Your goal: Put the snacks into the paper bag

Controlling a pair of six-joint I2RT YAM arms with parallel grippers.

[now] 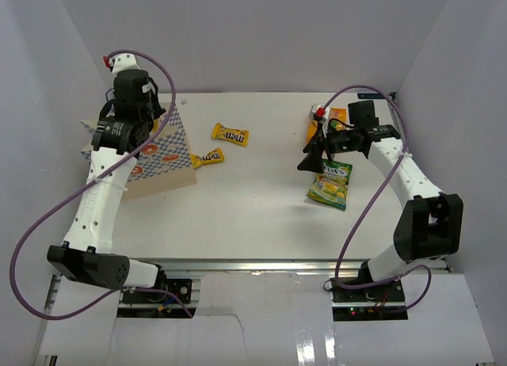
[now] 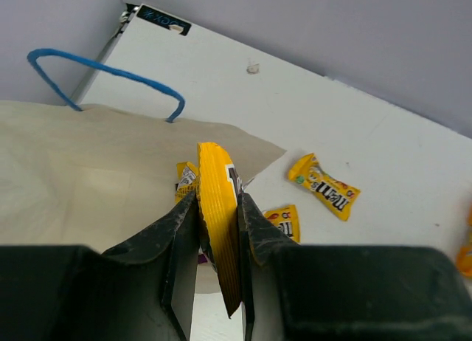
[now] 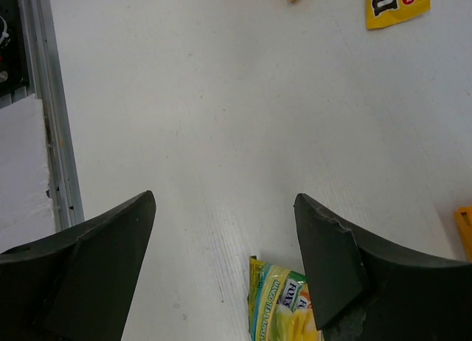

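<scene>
Left gripper (image 2: 218,208) clamped on yellow candy packet (image 2: 214,171), held edge-on over open mouth of paper bag (image 1: 162,156). Tan inside and blue cord handle (image 2: 103,71) show below. Bag stands at left of surface (image 1: 253,215). Second yellow packet (image 1: 207,157) lies just beside bag, third yellow packet (image 1: 230,134) farther right. Right gripper (image 3: 225,201) spread wide, empty, by edge of green-yellow pouch (image 1: 330,184). Orange pouch (image 1: 337,114) behind right arm, partly hidden.

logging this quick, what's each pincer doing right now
left pincer: closed on a yellow candy packet
right pincer: open, holding nothing
</scene>
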